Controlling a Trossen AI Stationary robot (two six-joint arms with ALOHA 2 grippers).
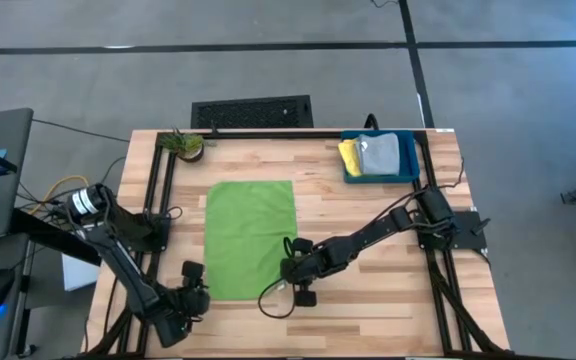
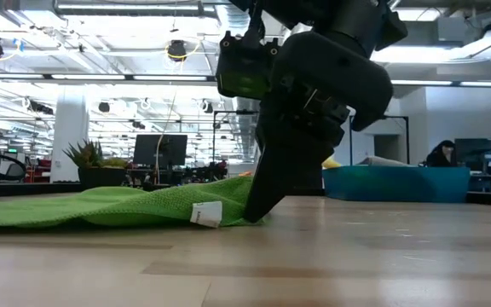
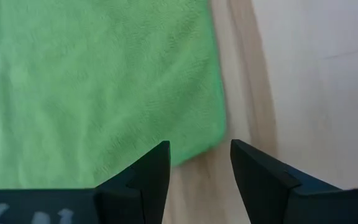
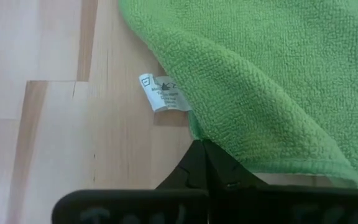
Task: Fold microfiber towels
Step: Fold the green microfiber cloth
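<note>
right gripper pinching the green towel's near corner

my right gripper (image 4: 205, 163) has its fingers pressed together on the edge of the lime green towel (image 1: 251, 238), at its near right corner, just beside the small white care tag (image 4: 164, 93). in the low view that corner is bunched up under the fingers. my left gripper (image 3: 199, 163) hovers with its fingers apart just off the towel's near left corner, holding nothing. the towel lies mostly flat in the middle of the wooden table (image 1: 368, 215). at the far right corner the teal-blue bin (image 1: 414, 160) holds the grey towel (image 1: 380, 153) and the yellow towel (image 1: 349, 155). a small potted plant (image 1: 183, 143) sits at the far left.
</note>
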